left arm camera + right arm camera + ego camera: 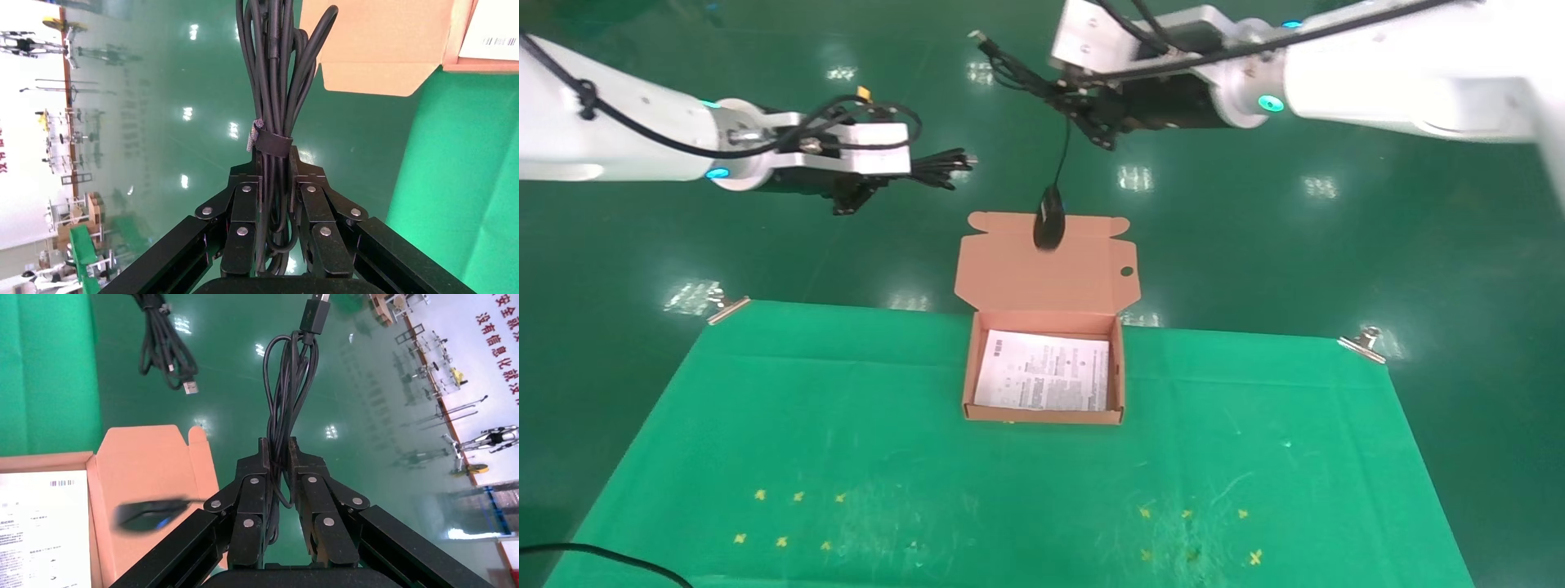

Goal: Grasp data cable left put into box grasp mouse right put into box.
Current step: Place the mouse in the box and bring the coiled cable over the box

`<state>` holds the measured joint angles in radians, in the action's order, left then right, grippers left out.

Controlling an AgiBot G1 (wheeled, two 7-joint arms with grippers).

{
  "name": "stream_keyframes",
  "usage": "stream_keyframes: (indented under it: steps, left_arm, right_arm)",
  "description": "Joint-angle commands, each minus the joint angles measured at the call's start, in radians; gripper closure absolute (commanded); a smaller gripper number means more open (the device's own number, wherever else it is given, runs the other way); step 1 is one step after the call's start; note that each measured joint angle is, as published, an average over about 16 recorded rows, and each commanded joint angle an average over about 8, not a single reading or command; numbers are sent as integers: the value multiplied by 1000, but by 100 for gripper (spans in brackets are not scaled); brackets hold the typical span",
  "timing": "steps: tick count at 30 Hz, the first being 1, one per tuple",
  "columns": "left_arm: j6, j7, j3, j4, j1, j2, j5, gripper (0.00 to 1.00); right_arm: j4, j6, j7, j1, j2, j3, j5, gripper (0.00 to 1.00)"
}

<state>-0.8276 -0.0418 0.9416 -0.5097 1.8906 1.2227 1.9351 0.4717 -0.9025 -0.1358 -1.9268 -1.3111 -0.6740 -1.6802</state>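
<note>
**A:** Where do things stand?

**B:** Both items are in the air. The left claw (pixel 274 184) is clenched on the data cable (pixel 272 92), up past the tabletop's (pixel 846 425) far edge, toward its left end. The right claw (pixel 278 471) is clamped on the mouse's cord (pixel 287 392), so the mouse (pixel 1048 219) dangles below it, in front of the raised lid (pixel 1042 273) of the box (pixel 977 359). The box sits at the middle of the far edge, holding only a white sheet (pixel 1046 380).

**A:** How should the cable go in?

**B:** I'd bring the left claw over the open tray, lower until the bundle is just above the sheet, then release, with its length along the box's long side. Watch the hanging mouse: I'd hold the right arm steady so it can't swing against the lid.
</note>
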Motion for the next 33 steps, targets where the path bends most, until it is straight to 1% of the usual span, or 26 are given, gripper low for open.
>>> stream_keyframes:
  steps: [1,5,9,13,18,22,28,33]
  left_arm:
    - [8,-1,-4,2,9,2,-2,100]
    - [6,17,13,15,2,-5,29,100]
    - [-1,61,47,30,-7,-15,95,100]
    - [-10,142,82,50,-3,-27,177,100]
    - [-42,261,120,54,15,-49,273,100]
    - [-71,338,139,19,19,-66,325,100]
    - [-101,415,151,-70,5,-93,363,100]
    - [-121,461,156,-137,-8,-116,384,100]
  right_arm:
    - [-24,8,-21,-18,-18,4,4,100]
    - [-22,-1,-21,-4,-24,-4,7,100]
    - [-6,-11,-6,29,-26,-20,6,100]
    - [9,-4,13,63,-36,-42,3,100]
    - [37,29,42,104,-49,-87,10,100]
    - [74,57,73,132,-55,-142,33,100]
    - [130,84,133,165,-56,-233,92,100]
    - [125,105,186,188,-52,-286,144,100]
